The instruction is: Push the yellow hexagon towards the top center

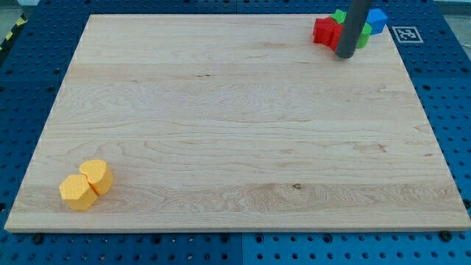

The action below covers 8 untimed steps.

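Note:
Two yellow blocks sit touching near the board's bottom left corner: a yellow hexagon (77, 192) at the lower left and a second yellow block (97, 176), rounder in shape, just up and to its right. My tip (344, 54) is far away at the top right of the board, right beside a red block (327, 32). The rod stands in front of a green block (363, 34) and partly hides it. A blue block (377, 20) lies just beyond, at the top right edge.
The wooden board (235, 132) lies on a blue perforated table. A black-and-white marker tag (405, 34) lies off the board at the top right. The red, green and blue blocks are bunched together at the top right corner.

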Each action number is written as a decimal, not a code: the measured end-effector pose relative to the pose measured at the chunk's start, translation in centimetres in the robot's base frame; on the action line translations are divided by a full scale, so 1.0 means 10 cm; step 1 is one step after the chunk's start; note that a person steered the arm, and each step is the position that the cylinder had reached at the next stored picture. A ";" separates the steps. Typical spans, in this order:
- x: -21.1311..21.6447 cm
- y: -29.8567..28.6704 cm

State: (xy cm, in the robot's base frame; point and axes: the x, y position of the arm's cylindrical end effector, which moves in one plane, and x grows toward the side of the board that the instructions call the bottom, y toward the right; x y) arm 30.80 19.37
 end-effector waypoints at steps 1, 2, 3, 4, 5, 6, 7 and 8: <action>0.11 -0.03; 0.31 -0.81; 0.52 -1.82; 0.83 -2.82; 1.11 -3.74; 1.51 -4.98; 1.51 -4.98; 1.62 -4.99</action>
State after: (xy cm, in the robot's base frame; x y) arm 46.99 -30.50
